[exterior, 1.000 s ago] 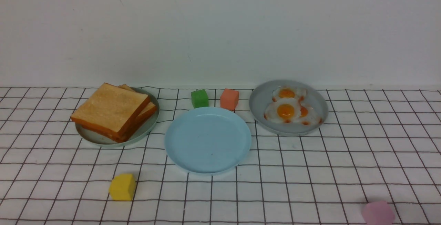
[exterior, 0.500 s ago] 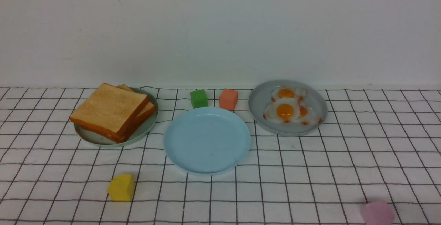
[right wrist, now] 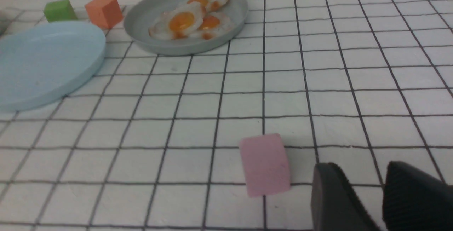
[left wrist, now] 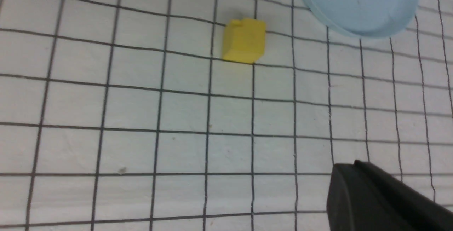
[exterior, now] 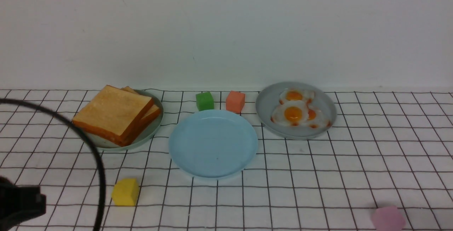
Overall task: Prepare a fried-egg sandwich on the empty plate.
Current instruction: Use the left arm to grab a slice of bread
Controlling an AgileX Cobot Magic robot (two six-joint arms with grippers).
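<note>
Two toast slices [exterior: 115, 114] lie stacked on a grey-green plate [exterior: 150, 133] at the back left. The empty sky-blue plate [exterior: 213, 144] sits in the middle, with nothing on it. Fried eggs [exterior: 293, 113] rest on a second grey-green plate [exterior: 267, 105] at the back right. My left gripper [left wrist: 347, 165] is shut and holds nothing. It hangs over the cloth, nearer to me than the yellow block [left wrist: 245, 40]. My right gripper [right wrist: 359, 169] is open and empty, above the table, short of the pink block [right wrist: 265, 163].
A green block [exterior: 204, 100] and an orange block [exterior: 235, 101] stand just behind the blue plate. The yellow block [exterior: 125, 191] is front left and the pink block [exterior: 387, 218] front right. My left arm's dark body [exterior: 17, 202] and its cable loop [exterior: 101, 174] fill the bottom-left corner.
My left arm and its black cable have come into the front view at the bottom left. Plates, toast, eggs and blocks have stayed put.
</note>
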